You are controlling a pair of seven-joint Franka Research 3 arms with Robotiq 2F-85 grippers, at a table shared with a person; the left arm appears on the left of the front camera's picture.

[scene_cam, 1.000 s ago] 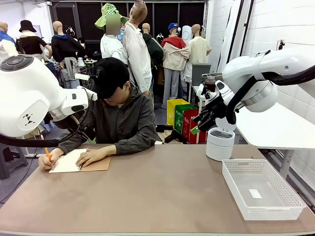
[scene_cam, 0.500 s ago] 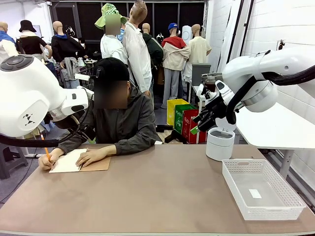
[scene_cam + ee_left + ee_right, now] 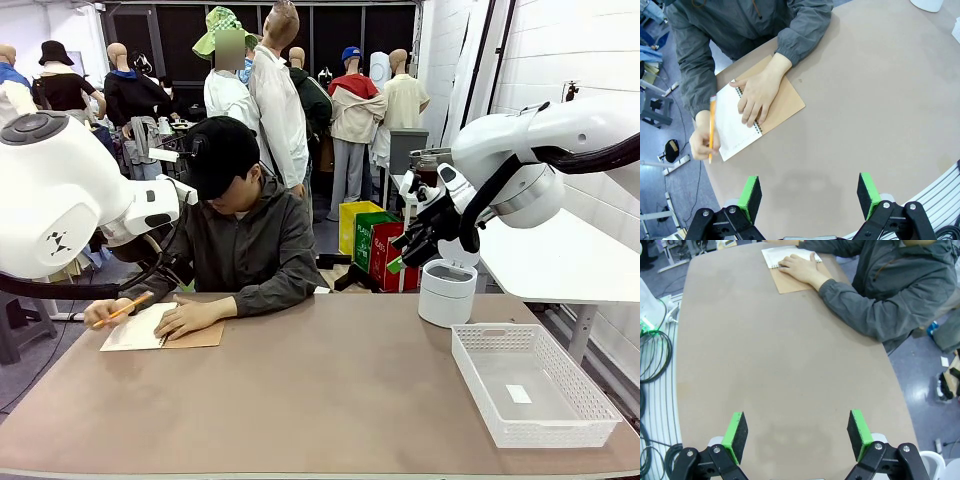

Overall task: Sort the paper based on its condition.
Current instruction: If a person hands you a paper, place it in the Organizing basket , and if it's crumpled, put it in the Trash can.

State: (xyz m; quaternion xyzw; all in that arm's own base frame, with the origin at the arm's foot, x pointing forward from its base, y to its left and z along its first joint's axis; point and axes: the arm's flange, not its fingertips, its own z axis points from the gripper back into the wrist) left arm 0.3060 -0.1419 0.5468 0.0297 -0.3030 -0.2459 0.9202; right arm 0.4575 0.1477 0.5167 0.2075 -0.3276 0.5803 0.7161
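Item 1. Left claw (image 3: 808, 196): released, green pads spread wide with nothing between them, hanging over bare counter (image 3: 320, 400).

Item 2. Right claw (image 3: 796, 434): released, jaws fully apart and empty. In the front view it is raised above a white round container (image 3: 447, 292) on the counter's right side.

Item 3. Paper (image 3: 735, 125): one flat white page on the open tan-covered spiral notebook (image 3: 787, 102), at the far left of the counter in front of the seated person. The spiral runs along one edge of the page; whether the page is bound or loose cannot be told.

Item 4. Person's hands: one hand (image 3: 757, 97) lies flat across the page and the spiral. The other hand (image 3: 702, 142) holds a yellow pencil (image 3: 711, 127) at the page's outer edge.

Item 5. White lattice basket (image 3: 520, 430): near right of the counter, well apart from the notebook, with a small white slip (image 3: 517, 393) on its floor.
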